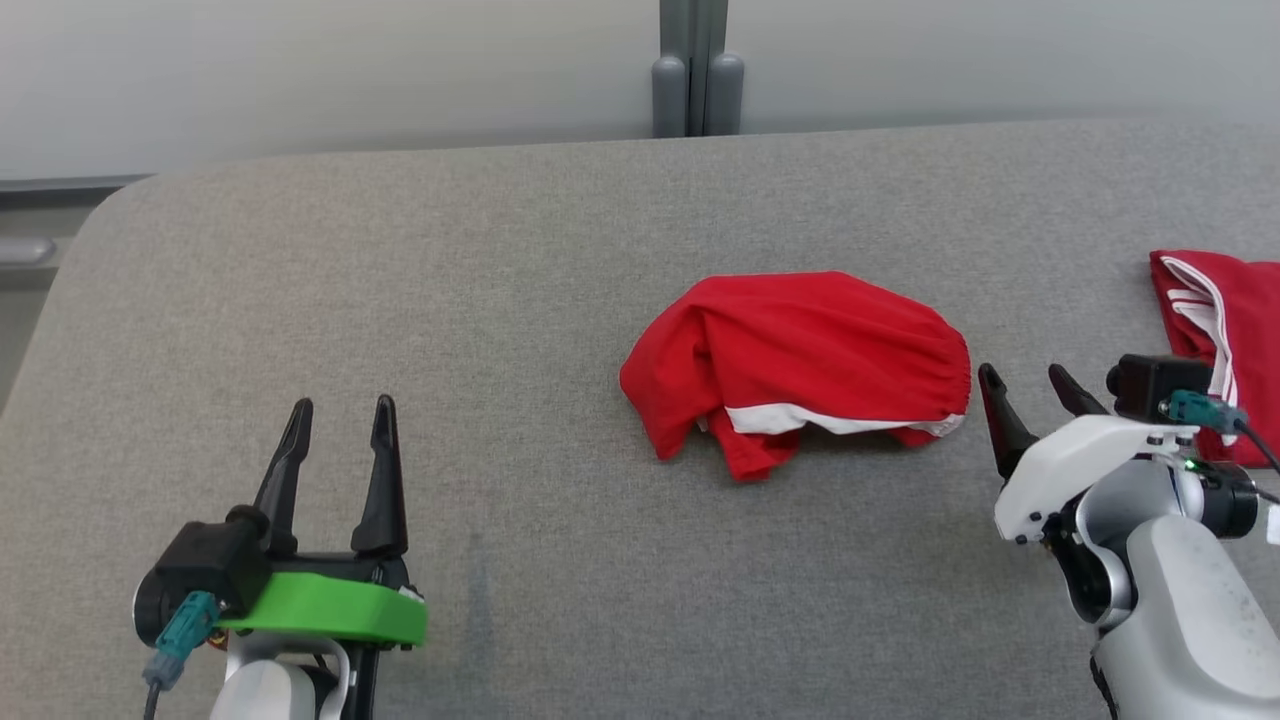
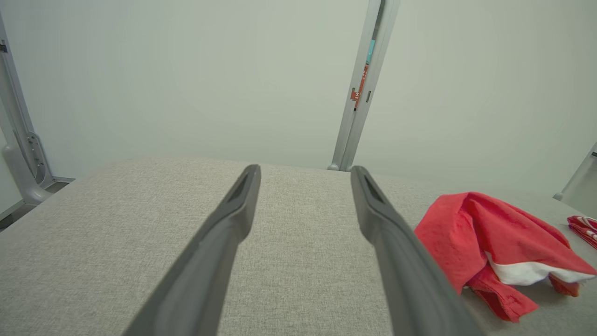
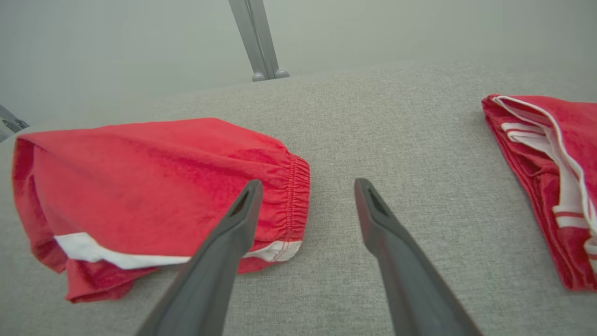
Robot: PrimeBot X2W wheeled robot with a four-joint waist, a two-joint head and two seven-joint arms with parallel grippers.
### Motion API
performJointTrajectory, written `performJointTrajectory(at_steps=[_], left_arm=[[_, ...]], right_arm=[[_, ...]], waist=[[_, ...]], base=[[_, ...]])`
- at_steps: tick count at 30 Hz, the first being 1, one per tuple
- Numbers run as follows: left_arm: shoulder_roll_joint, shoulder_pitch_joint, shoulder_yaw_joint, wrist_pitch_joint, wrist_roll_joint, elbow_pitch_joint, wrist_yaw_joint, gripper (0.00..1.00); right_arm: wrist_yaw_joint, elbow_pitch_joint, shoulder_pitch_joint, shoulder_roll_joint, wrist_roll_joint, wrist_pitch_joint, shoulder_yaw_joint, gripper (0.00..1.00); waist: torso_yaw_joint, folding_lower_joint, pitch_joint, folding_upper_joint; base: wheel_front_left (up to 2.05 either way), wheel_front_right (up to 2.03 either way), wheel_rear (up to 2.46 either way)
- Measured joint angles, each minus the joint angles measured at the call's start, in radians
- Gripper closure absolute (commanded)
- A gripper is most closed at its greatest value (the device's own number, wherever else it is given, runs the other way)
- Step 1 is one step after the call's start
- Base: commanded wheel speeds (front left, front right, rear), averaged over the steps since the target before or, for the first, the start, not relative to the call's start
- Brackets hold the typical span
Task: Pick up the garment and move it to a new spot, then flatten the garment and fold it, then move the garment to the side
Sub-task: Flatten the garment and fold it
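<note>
A crumpled red garment (image 1: 800, 355) with a white band and an elastic waistband lies in the middle of the grey table (image 1: 450, 300). The left wrist view has the garment (image 2: 489, 242) at its right; in the right wrist view the garment (image 3: 154, 186) spreads across the left half. My right gripper (image 1: 1030, 385) stands open just to the right of its waistband edge, with nothing between the fingers. The right gripper (image 3: 305, 196) has its left finger just to the right of the waistband. My left gripper (image 1: 340, 415) is open and empty at the lower left, well apart from the cloth, and the left gripper (image 2: 305, 179) points across bare table.
A second red piece of clothing with white stripes (image 1: 1225, 330) lies folded at the table's right edge, also seen as the folded piece (image 3: 550, 177). A grey post (image 1: 695, 70) stands behind the table against a pale wall. The table's left corner is rounded.
</note>
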Motion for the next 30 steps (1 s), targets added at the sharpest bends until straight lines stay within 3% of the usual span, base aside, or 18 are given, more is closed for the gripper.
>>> performJointTrajectory(at_steps=[13, 14, 15, 22, 30], left_arm=[[0.006, -0.048, -0.012, 0.000, -0.008, 0.002, 0.000, 0.00], [0.006, -0.050, -0.012, 0.000, -0.009, 0.002, 0.000, 0.00], [0.006, -0.050, -0.012, 0.000, -0.009, 0.002, 0.000, 0.00], [0.004, -0.050, -0.009, 0.000, -0.012, 0.008, 0.000, 0.00], [0.001, -0.029, 0.001, 0.000, -0.013, 0.005, -0.001, 0.00]], right_arm=[[-0.001, 0.290, -0.186, -0.003, 0.083, 0.093, 0.038, 0.00], [-0.001, 0.294, -0.193, -0.003, 0.091, 0.087, 0.050, 0.56], [-0.001, 0.295, -0.198, -0.003, 0.098, 0.078, 0.059, 1.00], [-0.001, 0.249, -0.221, -0.044, 0.123, -0.011, 0.142, 1.00], [-0.001, 0.063, -0.337, -0.074, 0.148, -0.019, 0.303, 1.00]], waist=[[0.060, 0.0000, 0.093, 0.0000], [0.065, 0.0000, 0.096, 0.0000], [0.069, 0.0000, 0.098, 0.0000], [0.078, 0.0000, 0.077, 0.0000], [0.076, 0.0000, 0.031, 0.0000]], base=[[0.00, 0.00, 0.00], [0.00, 0.00, 0.00], [0.00, 0.00, 0.00], [0.00, 0.00, 0.00], [0.00, 0.00, 0.00]])
